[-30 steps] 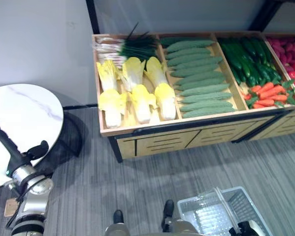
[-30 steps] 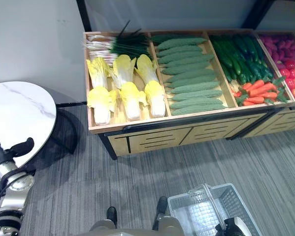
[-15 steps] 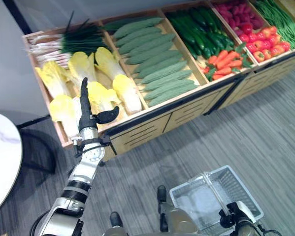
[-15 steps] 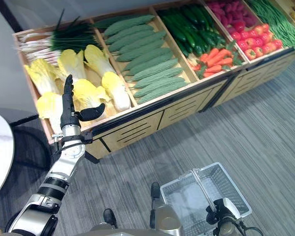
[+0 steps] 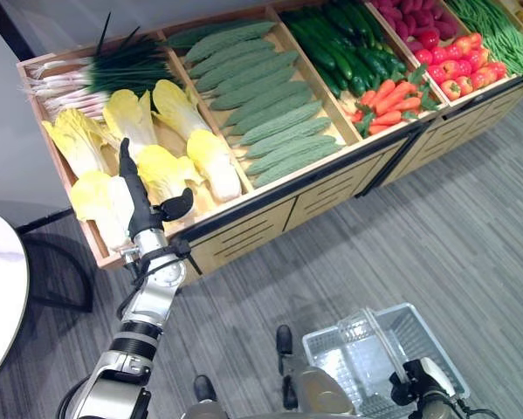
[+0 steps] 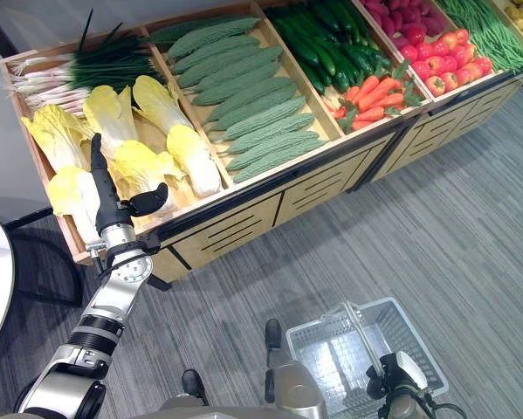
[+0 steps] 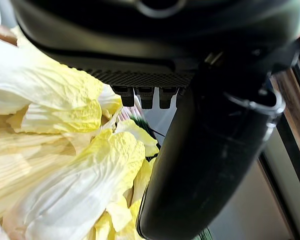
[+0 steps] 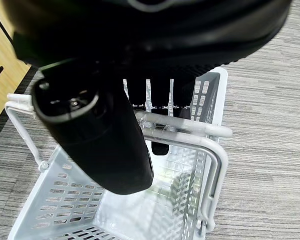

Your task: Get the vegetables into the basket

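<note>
Nearest you, the right robot hand curls round the handle of the white basket, carrying it low over grey striped carpet, ready to receive. Beyond the basket, your left robot hand, fingers straight and thumb spread, reaches over the yellow cabbages in the wooden display shelf, the likely first pick.

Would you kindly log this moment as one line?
left hand: open over napa cabbages | right hand: holding basket handle | basket: empty
</note>
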Controlling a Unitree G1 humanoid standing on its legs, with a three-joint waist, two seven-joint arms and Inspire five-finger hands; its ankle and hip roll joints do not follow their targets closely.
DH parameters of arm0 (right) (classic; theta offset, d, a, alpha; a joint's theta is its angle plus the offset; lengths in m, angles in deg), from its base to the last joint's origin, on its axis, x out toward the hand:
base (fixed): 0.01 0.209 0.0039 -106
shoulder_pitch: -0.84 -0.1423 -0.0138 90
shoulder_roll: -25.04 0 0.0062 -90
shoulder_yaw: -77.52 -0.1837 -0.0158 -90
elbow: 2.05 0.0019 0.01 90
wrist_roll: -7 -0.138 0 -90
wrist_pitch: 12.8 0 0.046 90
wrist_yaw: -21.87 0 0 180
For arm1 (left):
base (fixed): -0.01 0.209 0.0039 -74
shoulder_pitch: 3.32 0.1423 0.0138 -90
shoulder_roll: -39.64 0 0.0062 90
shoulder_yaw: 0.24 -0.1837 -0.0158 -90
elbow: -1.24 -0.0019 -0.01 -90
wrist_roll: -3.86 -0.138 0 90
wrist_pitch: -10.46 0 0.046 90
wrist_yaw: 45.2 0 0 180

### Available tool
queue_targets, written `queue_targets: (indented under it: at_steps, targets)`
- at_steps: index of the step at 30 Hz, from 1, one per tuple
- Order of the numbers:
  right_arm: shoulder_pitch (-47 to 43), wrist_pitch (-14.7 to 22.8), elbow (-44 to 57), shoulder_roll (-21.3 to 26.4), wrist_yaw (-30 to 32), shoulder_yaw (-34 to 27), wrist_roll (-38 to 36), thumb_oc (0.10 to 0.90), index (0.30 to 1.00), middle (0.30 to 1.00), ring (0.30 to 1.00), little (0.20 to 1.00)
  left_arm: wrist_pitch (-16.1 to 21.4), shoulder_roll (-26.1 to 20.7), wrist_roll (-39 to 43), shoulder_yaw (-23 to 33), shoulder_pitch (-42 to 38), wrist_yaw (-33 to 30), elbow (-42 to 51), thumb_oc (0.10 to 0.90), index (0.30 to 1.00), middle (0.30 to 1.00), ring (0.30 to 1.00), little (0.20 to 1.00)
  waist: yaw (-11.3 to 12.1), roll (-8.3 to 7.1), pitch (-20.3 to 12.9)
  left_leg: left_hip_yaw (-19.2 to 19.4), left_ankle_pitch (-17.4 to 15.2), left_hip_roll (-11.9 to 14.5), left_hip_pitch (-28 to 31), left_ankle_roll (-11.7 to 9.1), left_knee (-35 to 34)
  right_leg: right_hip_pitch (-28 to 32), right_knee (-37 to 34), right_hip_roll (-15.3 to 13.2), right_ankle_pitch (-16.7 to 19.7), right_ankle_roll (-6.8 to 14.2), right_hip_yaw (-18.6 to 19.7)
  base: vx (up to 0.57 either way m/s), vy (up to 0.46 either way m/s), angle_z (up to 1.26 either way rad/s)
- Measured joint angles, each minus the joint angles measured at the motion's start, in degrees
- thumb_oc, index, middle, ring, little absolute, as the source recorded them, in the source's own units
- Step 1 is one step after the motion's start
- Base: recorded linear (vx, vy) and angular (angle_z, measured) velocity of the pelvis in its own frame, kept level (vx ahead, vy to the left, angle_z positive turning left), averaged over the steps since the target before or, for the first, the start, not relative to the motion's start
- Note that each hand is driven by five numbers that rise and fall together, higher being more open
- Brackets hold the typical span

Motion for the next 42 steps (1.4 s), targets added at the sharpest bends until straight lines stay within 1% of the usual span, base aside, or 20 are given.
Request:
queue_targets:
  at_steps: [2, 5, 7, 11, 13, 15, 20, 25, 28, 33, 36, 37, 38, 39, 40, 41, 42]
  targets:
    - [-0.1, 0.1, -0.1, -0.1, 0.7, 0.8, 0.0, 0.4, 0.3, 0.3, 0.3, 0.3, -0.7, 1.3, 0.0, 0.2, -1.1, -1.6, -1.3, 0.9, 1.0, 1.0, 1.0, 1.0, 0.1, -0.02, 0.0, 0.0, 0.0, 0.0, 0.0, 0.0, 0.0, 0.0, 0.0, 0.0, 0.0, 0.0, 0.0, 0.01, -0.017, -0.03]
    - [-0.5, 0.5, 0.0, -0.1, 0.9, 1.1, 0.0, 0.4, 0.3, 0.3, 0.3, 0.3, -1.2, 2.0, 0.0, 1.0, -1.3, -2.1, -1.4, 0.9, 1.0, 1.0, 1.0, 1.0, -0.4, -0.16, 0.1, 0.1, 0.0, 0.0, 0.0, 0.0, 0.0, 0.0, 0.0, 0.1, 0.0, 0.0, 0.1, 0.0, -0.01, 0.0]
    - [-1.1, 0.4, -0.3, -0.1, 1.1, 1.7, 0.1, 0.4, 0.3, 0.3, 0.3, 0.3, -1.3, 3.7, 0.3, 2.3, -2.6, -3.4, -1.4, 0.9, 1.0, 1.0, 1.0, 1.0, -0.5, -0.46, 0.2, 0.1, 0.0, 0.0, -0.1, 0.0, 0.0, -0.2, 0.0, 0.1, 0.0, 0.0, 0.2, -0.02, -0.034, -0.01]
    - [-1.8, 0.5, 0.2, -0.1, 1.9, 3.2, 0.2, 0.4, 0.3, 0.3, 0.3, 0.3, -1.6, 4.4, 0.4, 2.2, -6.0, -6.8, -4.1, 0.9, 1.0, 1.0, 1.0, 1.0, -0.6, -1.08, 0.2, 0.4, -0.1, -0.1, -1.2, -0.1, 0.0, -1.5, 0.0, 0.1, 0.3, 0.1, 0.5, -0.01, -0.012, -0.05]
    - [-2.1, 0.8, 0.5, -0.2, 2.0, 3.3, 0.6, 0.4, 0.3, 0.3, 0.3, 0.3, -1.8, 4.6, 0.5, 2.1, -6.4, -7.8, -5.2, 0.9, 1.0, 1.0, 1.0, 1.0, -0.9, -1.33, 0.2, 1.1, 0.0, 0.0, -1.6, -0.2, 0.0, -2.3, 0.0, 0.3, 0.6, -0.1, 1.2, 0.0, -0.034, -0.15]
    - [-2.3, 1.1, 0.6, -0.6, 2.2, 3.5, 0.6, 0.4, 0.3, 0.3, 0.3, 0.3, -2.0, 5.0, 1.5, 2.1, -7.9, -8.8, -8.4, 0.9, 1.0, 1.0, 1.0, 1.0, -1.1, -1.81, 0.4, 1.2, 0.0, 0.1, -1.9, -0.2, 0.0, -2.8, 0.1, 0.6, 0.6, -0.1, 1.4, 0.0, -0.025, -0.1]
    - [-2.8, 1.2, 1.0, -1.0, 2.7, 4.8, 0.6, 0.4, 0.3, 0.3, 0.3, 0.3, -2.5, 5.0, 2.1, 2.0, -8.7, -9.5, -10.9, 0.9, 1.0, 1.0, 1.0, 1.0, -2.1, -2.78, 0.6, 1.5, 0.0, 0.4, -2.2, -0.2, 0.0, -3.2, 0.1, 1.0, 0.7, -0.2, 1.7, 0.0, -0.009, -0.03]
    - [-2.8, 1.2, 1.1, -1.0, 3.3, 5.3, 0.5, 0.4, 0.3, 0.3, 0.3, 0.3, -2.5, 5.0, 3.5, 2.0, -10.2, -11.3, -14.7, 0.9, 1.0, 1.0, 1.0, 1.0, -2.2, -2.82, 0.6, 1.6, 0.0, 0.4, -3.0, -0.3, 0.0, -4.1, 0.0, 1.0, 0.7, -0.2, 1.9, 0.01, -0.003, 0.0]
    - [-2.8, 1.2, 1.2, -1.0, 3.6, 5.6, 0.5, 0.4, 0.3, 0.3, 0.3, 0.3, -2.7, 5.2, 5.1, 2.1, -11.4, -11.5, -19.5, 0.9, 1.0, 1.0, 1.0, 1.0, -2.3, -2.83, 0.6, 1.7, 0.0, 0.5, -3.0, -0.3, 0.0, -4.2, 0.0, 1.1, 0.7, -0.2, 2.0, 0.02, -0.004, -0.01]
    - [-2.9, 1.2, 0.9, -1.0, 3.8, 5.7, 0.5, 0.4, 0.3, 0.3, 0.3, 0.3, -2.7, 5.9, 10.1, 3.4, -12.4, -12.0, -19.7, 0.9, 1.0, 1.0, 1.0, 1.0, -2.2, -2.83, 0.6, 1.7, 0.0, 0.5, -3.0, -0.4, 0.0, -4.2, 0.1, 1.1, 0.7, -0.2, 2.0, 0.01, 0.002, 0.0]
    - [-2.9, 1.1, 0.9, -1.0, 3.8, 5.7, 0.5, 0.4, 0.3, 0.3, 0.3, 0.3, -2.2, 5.9, 11.5, 3.4, -13.9, -12.1, -22.6, 0.9, 1.0, 1.0, 1.0, 1.0, -2.1, -2.82, 0.6, 1.7, 0.0, 0.5, -2.9, -0.4, 0.0, -4.1, 0.1, 1.1, 0.7, -0.2, 2.0, 0.02, 0.009, 0.0]
    - [-2.9, 1.1, 0.9, -1.0, 3.8, 5.7, 0.5, 0.4, 0.3, 0.3, 0.3, 0.3, -2.1, 5.9, 11.8, 3.4, -14.4, -12.1, -23.5, 0.873, 0.962, 0.962, 0.962, 0.962, -2.1, -2.82, 0.6, 1.7, 0.0, 0.5, -2.8, -0.4, 0.0, -3.9, 0.1, 1.1, 0.7, -0.2, 2.0, 0.0, 0.0, 0.0]
    - [-2.9, 1.0, 1.1, -1.0, 3.8, 5.7, 0.5, 0.4, 0.3, 0.3, 0.3, 0.3, -2.1, 5.9, 12.6, 3.4, -15.0, -12.0, -24.3, 0.804, 0.865, 0.865, 0.865, 0.865, -2.1, -2.82, 0.6, 1.7, 0.0, 0.5, -2.7, -0.4, 0.0, -3.8, 0.0, 1.1, 0.7, -0.2, 2.0, 0.0, 0.0, 0.0]
    - [-2.9, 1.0, 1.1, -1.0, 3.8, 5.7, 0.5, 0.4, 0.3, 0.3, 0.3, 0.3, -2.2, 5.9, 12.8, 3.4, -15.4, -11.9, -24.9, 0.561, 0.525, 0.525, 0.525, 0.525, -2.1, -2.81, 0.6, 1.7, 0.0, 0.5, -2.6, -0.4, 0.0, -3.8, 0.0, 1.1, 0.7, -0.2, 1.9, 0.0, 0.0, 0.0]
    - [-2.9, 1.0, 1.0, -1.0, 3.8, 5.8, 0.5, 0.4, 0.3, 0.3, 0.3, 0.3, -2.0, 5.8, 13.2, 3.4, -15.8, -11.8, -25.8, 0.4, 0.3, 0.3, 0.3, 0.3, -2.0, -2.8, 0.6, 1.7, 0.0, 0.5, -2.6, -0.4, 0.0, -3.8, 0.0, 1.1, 0.7, -0.2, 1.9, 0.0, 0.0, 0.0]
    - [-3.0, 1.0, 1.0, -1.0, 3.8, 5.8, 0.5, 0.4, 0.3, 0.3, 0.3, 0.3, -1.6, 5.8, 13.2, 3.3, -16.1, -11.6, -26.9, 0.4, 0.3, 0.3, 0.3, 0.3, -2.0, -2.78, 0.6, 1.7, 0.0, 0.5, -2.6, -0.4, 0.0, -3.8, 0.0, 1.1, 0.7, -0.2, 1.9, 0.03, 0.041, 0.0]
    - [-3.1, 0.6, 0.9, -1.0, 3.8, 5.9, 0.5, 0.4, 0.3, 0.3, 0.3, 0.3, 0.0, 5.6, 14.5, 3.5, -17.8, -11.3, -31.7, 0.4, 0.3, 0.3, 0.3, 0.3, -1.8, -2.55, 0.5, 1.7, 0.0, 0.5, -2.1, -0.4, 0.0, -3.3, 0.0, 1.0, 0.7, -0.2, 1.9, 0.04, 0.063, 0.0]
